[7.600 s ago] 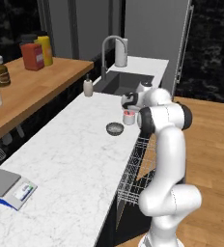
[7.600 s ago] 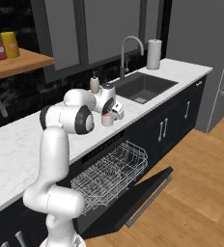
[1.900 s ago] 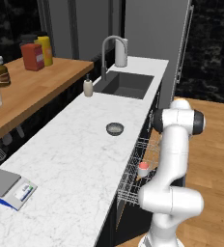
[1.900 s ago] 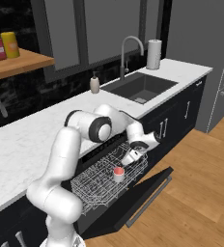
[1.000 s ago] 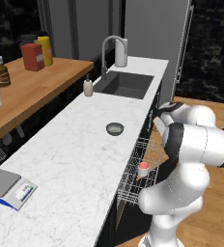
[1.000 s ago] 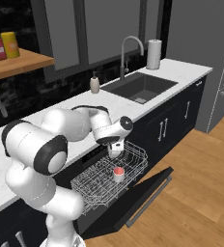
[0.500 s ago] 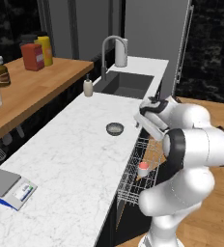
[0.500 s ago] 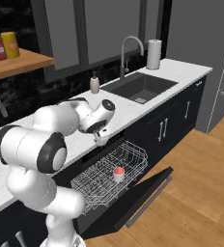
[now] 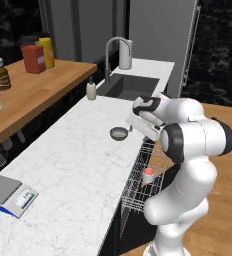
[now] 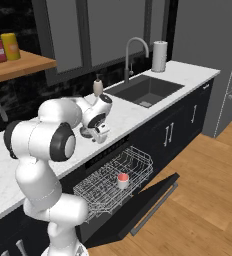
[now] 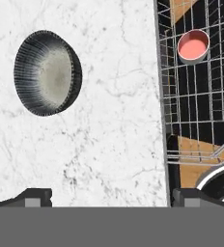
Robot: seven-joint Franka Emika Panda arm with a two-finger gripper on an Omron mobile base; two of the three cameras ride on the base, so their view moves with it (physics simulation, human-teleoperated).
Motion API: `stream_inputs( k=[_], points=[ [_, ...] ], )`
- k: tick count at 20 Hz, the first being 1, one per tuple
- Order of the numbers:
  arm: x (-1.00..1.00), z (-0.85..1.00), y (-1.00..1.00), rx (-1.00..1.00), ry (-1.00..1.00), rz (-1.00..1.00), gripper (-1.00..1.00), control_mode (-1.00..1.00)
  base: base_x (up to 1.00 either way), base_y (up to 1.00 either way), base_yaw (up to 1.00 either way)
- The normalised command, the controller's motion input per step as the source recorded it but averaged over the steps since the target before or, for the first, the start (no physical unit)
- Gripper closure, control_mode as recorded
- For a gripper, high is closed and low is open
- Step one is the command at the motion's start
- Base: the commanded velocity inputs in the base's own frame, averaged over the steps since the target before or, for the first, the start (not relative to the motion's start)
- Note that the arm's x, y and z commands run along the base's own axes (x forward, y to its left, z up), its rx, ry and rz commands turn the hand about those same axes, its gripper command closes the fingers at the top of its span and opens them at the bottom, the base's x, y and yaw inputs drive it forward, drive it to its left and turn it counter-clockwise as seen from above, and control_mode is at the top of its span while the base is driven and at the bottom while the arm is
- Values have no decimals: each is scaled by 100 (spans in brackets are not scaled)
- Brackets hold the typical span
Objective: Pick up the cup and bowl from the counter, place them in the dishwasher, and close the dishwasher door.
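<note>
The grey bowl (image 9: 119, 133) sits on the white marble counter (image 9: 73, 165) near its edge; in the hand view the bowl (image 11: 47, 72) lies at upper left. My gripper (image 9: 133, 126) hovers just right of it above the counter edge, open with nothing between its fingertips (image 11: 34, 197). The white cup (image 9: 148, 174) with its pink inside stands upright in the white wire rack (image 9: 136, 189) of the dishwasher, also seen as the cup (image 10: 122, 180) and the cup (image 11: 193, 47). The dishwasher door (image 10: 138, 206) hangs partly open, slanting upward. My gripper (image 10: 97, 136) partly covers the bowl (image 10: 86, 133).
A sink (image 9: 128, 86) with a faucet (image 9: 113, 52) lies further along the counter, with a soap bottle (image 9: 91, 90) beside it and a paper roll (image 10: 159, 56) behind. A wooden shelf (image 9: 33, 90) with bottles runs on the left. A kitchen scale (image 9: 8, 194) lies at the near left.
The arm has swung up from over the dishwasher rack to above the counter edge beside the bowl. The cup stays in the rack. The jaws have stayed open.
</note>
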Motion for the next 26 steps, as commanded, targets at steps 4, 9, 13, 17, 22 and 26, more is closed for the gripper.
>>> stream_inputs(
  k=[4,9,13,17,22,26],
  points=[
    [41,-26,36,-9,4,4,-100,-100,0,0,0],
    [42,-40,18,-12,5,-1,-100,-100,0,0,0],
    [47,-37,13,-13,1,-5,-100,-100,0,0,0],
    [57,-29,7,-10,3,-6,-100,-100,0,0,0],
    [52,-27,1,-9,5,-5,-100,-100,0,0,0],
    [49,-28,0,-8,4,-5,-100,-100,0,0,0]
  ],
)
